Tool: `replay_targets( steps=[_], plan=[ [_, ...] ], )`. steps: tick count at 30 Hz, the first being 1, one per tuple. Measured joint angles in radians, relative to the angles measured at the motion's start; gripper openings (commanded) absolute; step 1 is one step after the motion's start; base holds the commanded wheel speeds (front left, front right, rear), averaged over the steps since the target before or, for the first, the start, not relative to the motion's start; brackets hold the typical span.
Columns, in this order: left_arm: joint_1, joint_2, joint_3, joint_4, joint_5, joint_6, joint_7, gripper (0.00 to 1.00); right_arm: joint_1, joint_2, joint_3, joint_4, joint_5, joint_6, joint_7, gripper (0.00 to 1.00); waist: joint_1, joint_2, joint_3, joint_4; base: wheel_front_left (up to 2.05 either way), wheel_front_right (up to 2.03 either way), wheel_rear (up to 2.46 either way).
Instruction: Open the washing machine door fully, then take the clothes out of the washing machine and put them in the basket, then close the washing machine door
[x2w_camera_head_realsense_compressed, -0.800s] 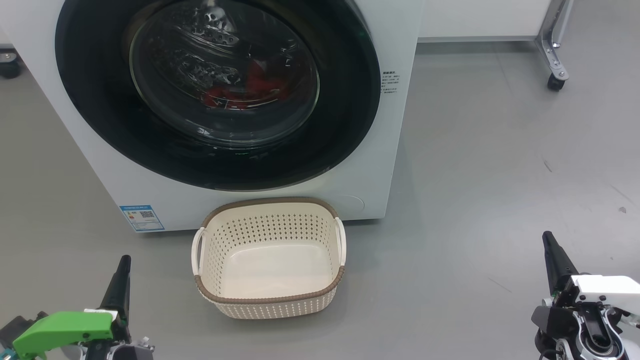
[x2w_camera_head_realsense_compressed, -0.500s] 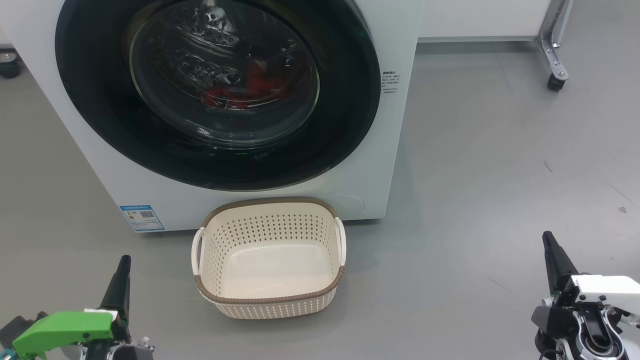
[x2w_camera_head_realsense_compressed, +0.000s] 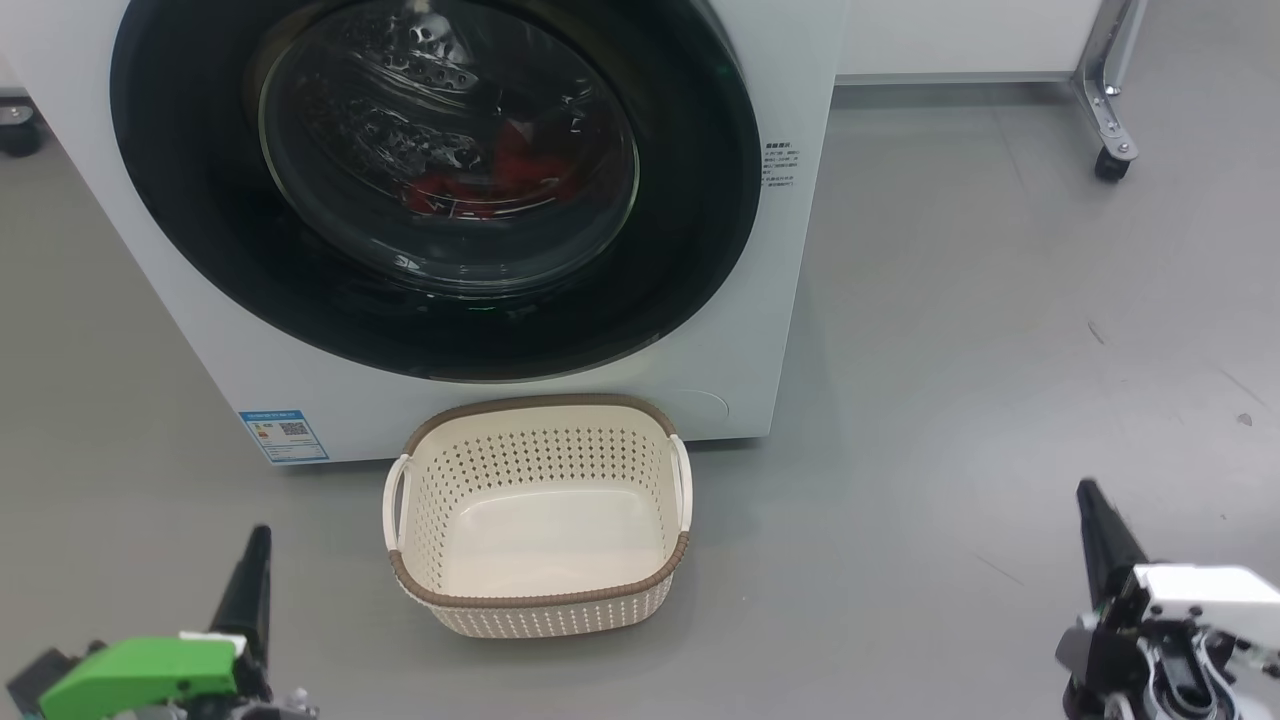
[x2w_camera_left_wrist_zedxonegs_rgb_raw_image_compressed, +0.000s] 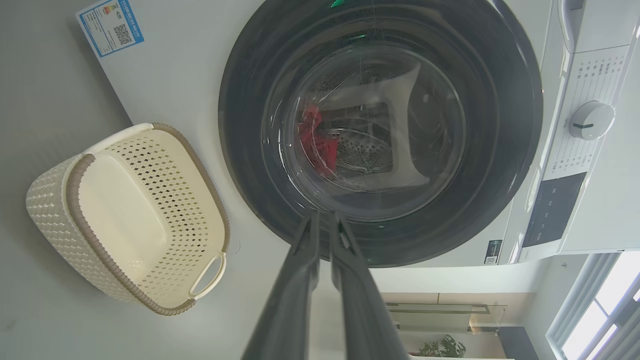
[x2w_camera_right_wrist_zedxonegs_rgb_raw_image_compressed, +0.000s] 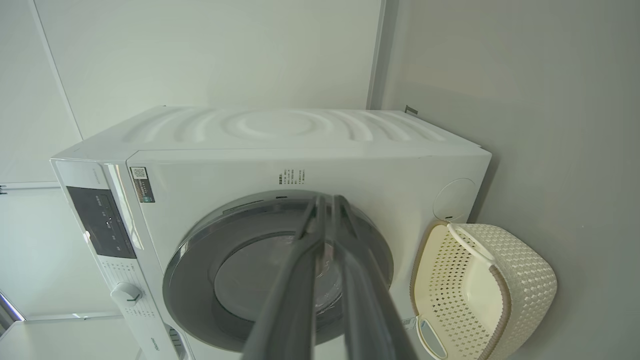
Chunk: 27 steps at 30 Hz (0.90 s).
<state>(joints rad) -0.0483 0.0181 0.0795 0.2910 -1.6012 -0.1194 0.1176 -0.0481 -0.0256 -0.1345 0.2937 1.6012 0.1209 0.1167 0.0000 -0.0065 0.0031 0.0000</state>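
1. Head view. The white front-loading washing machine (x2w_camera_head_realsense_compressed: 790, 300) stood on the grey floor (x2w_camera_head_realsense_compressed: 1000, 350), with the round black washing machine door (x2w_camera_head_realsense_compressed: 200, 250) closed flat against its front. Through the glass window (x2w_camera_head_realsense_compressed: 560, 240) the red clothes (x2w_camera_head_realsense_compressed: 510, 170) lay low in the steel drum (x2w_camera_head_realsense_compressed: 400, 60). The cream perforated basket (x2w_camera_head_realsense_compressed: 540, 600) sat on the floor just before the machine's base, below the door and right of the blue sticker (x2w_camera_head_realsense_compressed: 283, 435), its bare bottom in view. The left gripper (x2w_camera_head_realsense_compressed: 255, 560) rose at lower left and the right gripper (x2w_camera_head_realsense_compressed: 1095, 520) at lower right. Both were well apart from basket and machine, and each was seen edge-on as one dark finger.

2. Left wrist view. The left gripper's fingers (x2w_camera_left_wrist_zedxonegs_rgb_raw_image_compressed: 300, 280) lay pressed nearly together with a thin slit between them, pinching nothing. Their tips pointed at the door's rim, short of it. The red clothes showed behind the glass. The basket lay beside the door on the sticker's side. A control dial (x2w_camera_left_wrist_zedxonegs_rgb_raw_image_compressed: 591, 120) sat on the panel at the opposite side.

3. Right wrist view. The right gripper's fingers (x2w_camera_right_wrist_zedxonegs_rgb_raw_image_compressed: 295, 280) were likewise pressed together, gripping nothing, and were aimed at the closed door. Glare greyed the glass, so the clothes could not be made out. The basket stood against the machine's base.
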Motion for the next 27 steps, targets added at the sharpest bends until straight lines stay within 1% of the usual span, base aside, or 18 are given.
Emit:
replay_targets(
  steps=[1, 5, 27],
  plan=[
    [0.01, -0.006, -0.002, 0.011, 0.0, 0.0, 0.0, 1.0, 0.011, 0.006, 0.0, 0.012, 0.0, 0.0, 0.0, 1.0, 0.0, 0.0, 0.0, 0.0, 0.0, 0.0, 0.0],
    [0.039, -0.017, -0.008, 0.032, 0.0, 0.0, 0.0, 1.0, 0.042, 0.021, 0.001, 0.034, 0.0, 0.0, 0.0, 1.0, 0.0, 0.0, 0.0, 0.0, 0.0, 0.0, 0.0],
    [0.036, -0.016, -0.047, -0.01, 0.02, 0.0, -0.047, 1.0, 0.041, 0.006, 0.002, -0.02, -0.033, 0.0, -0.034, 1.0, 0.0, 0.0, 0.002, -0.001, 0.0, 0.0, 0.0]
  ],
)
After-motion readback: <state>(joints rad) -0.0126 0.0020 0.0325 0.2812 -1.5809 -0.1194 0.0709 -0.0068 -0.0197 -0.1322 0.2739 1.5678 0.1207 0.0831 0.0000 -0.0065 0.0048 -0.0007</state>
